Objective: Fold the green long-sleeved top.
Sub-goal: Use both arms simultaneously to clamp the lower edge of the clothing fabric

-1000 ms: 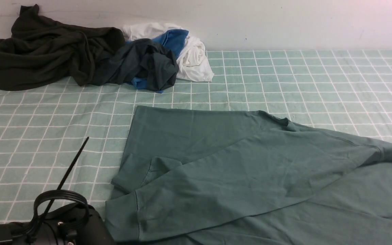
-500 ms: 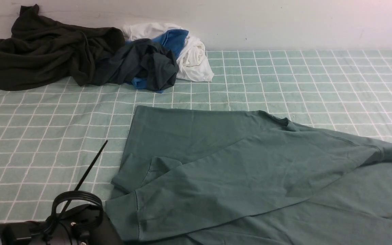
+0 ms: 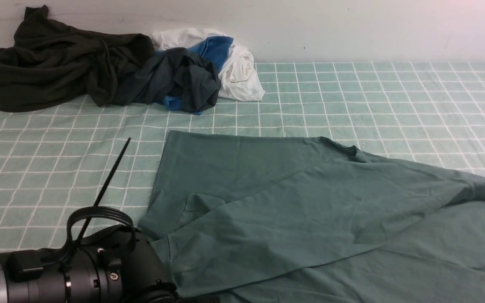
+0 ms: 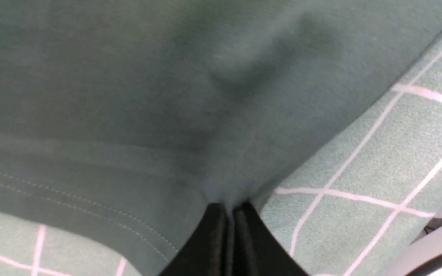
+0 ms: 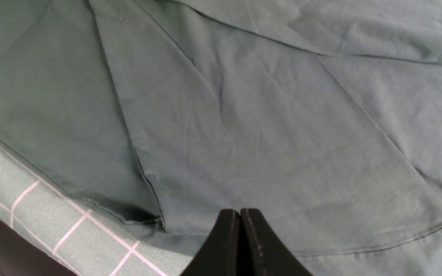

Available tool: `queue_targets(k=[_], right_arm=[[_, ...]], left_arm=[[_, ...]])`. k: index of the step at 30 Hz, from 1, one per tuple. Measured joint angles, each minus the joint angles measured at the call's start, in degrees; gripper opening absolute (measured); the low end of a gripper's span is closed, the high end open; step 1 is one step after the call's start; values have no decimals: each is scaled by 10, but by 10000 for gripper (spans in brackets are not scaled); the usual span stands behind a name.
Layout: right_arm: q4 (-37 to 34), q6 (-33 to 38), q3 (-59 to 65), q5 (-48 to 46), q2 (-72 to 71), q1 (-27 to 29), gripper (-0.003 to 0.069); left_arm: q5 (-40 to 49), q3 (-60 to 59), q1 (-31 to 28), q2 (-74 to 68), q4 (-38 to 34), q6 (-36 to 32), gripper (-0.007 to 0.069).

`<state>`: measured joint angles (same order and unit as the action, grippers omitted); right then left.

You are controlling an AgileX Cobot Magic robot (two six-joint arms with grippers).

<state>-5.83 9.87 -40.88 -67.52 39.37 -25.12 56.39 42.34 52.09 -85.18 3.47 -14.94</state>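
Room-wise: bare checked desk (image 3: 394,97) behind the green long-sleeved top (image 3: 310,210) and to its left. Far left by the wall there's a pile w/ an olive-black garment (image 3: 57,63), a grey-blue garment (image 3: 183,80) and a white garment (image 3: 240,71). The top lies spread over the near centre-right, well apart from the pile. The left claw (image 4: 228,209) is pinched closed on the top's fabric beside a stitched edge. The left arm (image 3: 78,273) sits low at the near-left corner. The right claw (image 5: 240,211) has its tips together over the top near its hem, nothing visibly gripped.

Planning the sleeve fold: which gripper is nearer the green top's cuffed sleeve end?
Left. The left gripper pinches the green top beside the cuff; the right gripper is over its hem, far to the right.
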Motion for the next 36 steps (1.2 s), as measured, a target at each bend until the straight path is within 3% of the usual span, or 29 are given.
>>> queue_targets(k=[9,16,22,23,24,26,29,36], right_arm=[[11,15,0,-10,0,0,-14],[19,94,0,-42,0,0,34],[14,171,47,-41,37,-4,288],[15,175,50,-41,41,-5,297],[19,189,71,-39,60,-18,364],[27,197,91,-23,81,-40,424],[58,202,119,21,123,-79,470],[115,201,153,113,206,-115,469]], left_arm=[[37,25,-49,19,1,2,-1],[86,13,-96,105,0,1,-1],[87,-31,-104,143,-1,0,-1],[84,-34,-104,143,-1,0,-1],[74,-42,-104,143,-3,0,-1],[65,-49,-104,143,-3,0,-1],[60,-52,-104,143,-4,0,-1],[54,-52,-104,143,-4,0,-1]])
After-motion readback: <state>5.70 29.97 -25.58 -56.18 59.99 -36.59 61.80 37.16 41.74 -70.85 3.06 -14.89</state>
